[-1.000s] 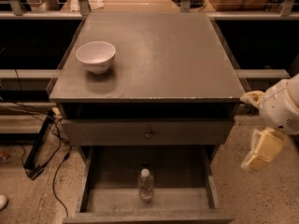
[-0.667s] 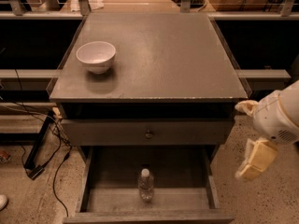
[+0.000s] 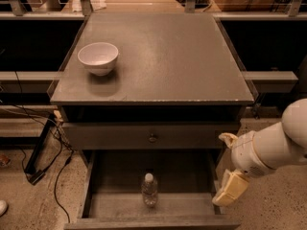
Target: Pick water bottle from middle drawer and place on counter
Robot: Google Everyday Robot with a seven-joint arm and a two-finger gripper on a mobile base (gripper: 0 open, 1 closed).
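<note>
- I am watching the robot's cream-coloured two-finger hand [image 3: 230, 188] coming lower and further in toward the wide grey-brown wooden middle drawer [image 3: 106, 206] than it was a second ago. It is now hanging just outside the drawer's right wall, near the front corner.
- The hand is wide apart. It is holding nothing.
- The small clear plastic water bottle with the white cap [image 3: 149, 191] is standing upright on the drawer's bare bottom, about midway across and toward the front. It is sitting where it was in the earlier views, untouched and well apart from the hand.
- I am reading this as the approach getting under way. The hand is closing on the drawer from its right side, but the reach over the wall and the grasp are not yet done.
- The white rounded arm [image 3: 273, 145] is also reaching further in from the right of the drawer than before.
- The large flat square grey worktop [image 3: 168, 56] above the drawer is waiting for the bottle. The white ceramic bowl [image 3: 98, 58] is resting on it, above and to the left of the drawer, unmoved.
</note>
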